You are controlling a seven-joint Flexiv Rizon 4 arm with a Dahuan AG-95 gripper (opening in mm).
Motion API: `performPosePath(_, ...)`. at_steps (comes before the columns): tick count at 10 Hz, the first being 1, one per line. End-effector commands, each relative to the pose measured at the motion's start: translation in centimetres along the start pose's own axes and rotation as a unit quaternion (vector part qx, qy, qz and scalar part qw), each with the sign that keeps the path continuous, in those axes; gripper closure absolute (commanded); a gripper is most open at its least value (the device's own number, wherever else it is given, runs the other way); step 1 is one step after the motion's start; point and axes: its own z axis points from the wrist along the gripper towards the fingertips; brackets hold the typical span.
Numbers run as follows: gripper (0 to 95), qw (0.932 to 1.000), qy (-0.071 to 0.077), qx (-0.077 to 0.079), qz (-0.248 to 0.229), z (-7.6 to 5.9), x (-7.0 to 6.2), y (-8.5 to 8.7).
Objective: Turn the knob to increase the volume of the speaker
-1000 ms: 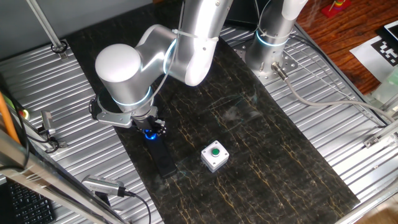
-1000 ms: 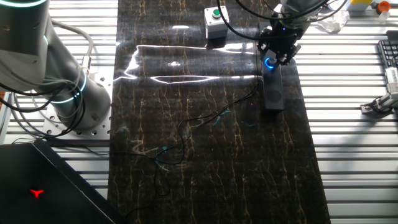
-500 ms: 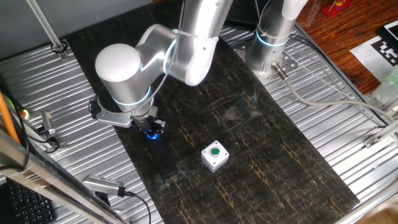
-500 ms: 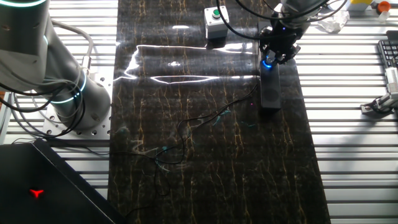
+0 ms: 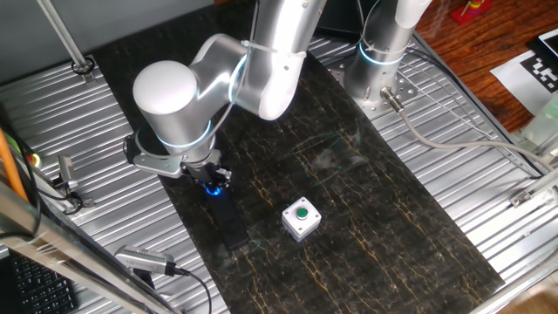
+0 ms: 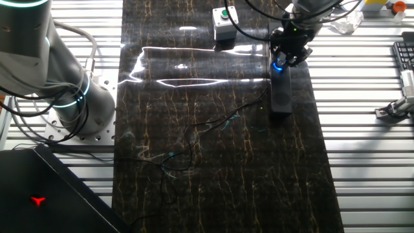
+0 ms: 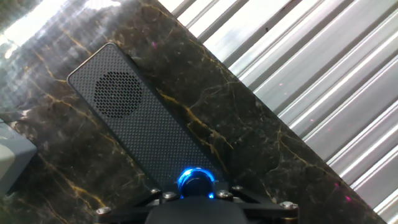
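Note:
The speaker (image 5: 230,220) is a slim black bar lying on the dark marbled mat. It also shows in the other fixed view (image 6: 280,94) and in the hand view (image 7: 142,123). The knob (image 7: 196,181) glows blue at the end nearest my hand; its glow shows under the hand (image 5: 210,187) (image 6: 278,66). My gripper (image 5: 211,181) (image 6: 285,57) (image 7: 196,205) stands straight over that end, shut on the knob. My hand hides most of the knob and the fingertips.
A small white box with a green button (image 5: 301,219) (image 6: 224,22) sits on the mat beside the speaker; its corner shows at the left edge of the hand view (image 7: 12,163). Ribbed metal table (image 5: 453,131) flanks the mat. A second arm's base (image 6: 71,97) stands on the other side.
The hand has turned a little on the knob, and one second ago the speaker's free end swung slightly sideways. Nothing has shifted in the last half second.

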Motion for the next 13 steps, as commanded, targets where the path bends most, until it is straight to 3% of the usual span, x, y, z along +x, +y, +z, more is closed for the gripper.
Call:
performPosePath(1,76.0,0.9998,0.001,-0.002,0.019,0.05,-0.02,0.02)
performPosePath(7,76.0,0.9969,0.003,-0.004,0.079,0.05,-0.02,0.01)
performPosePath(13,76.0,0.9869,0.002,-0.007,0.161,0.06,-0.01,0.01)
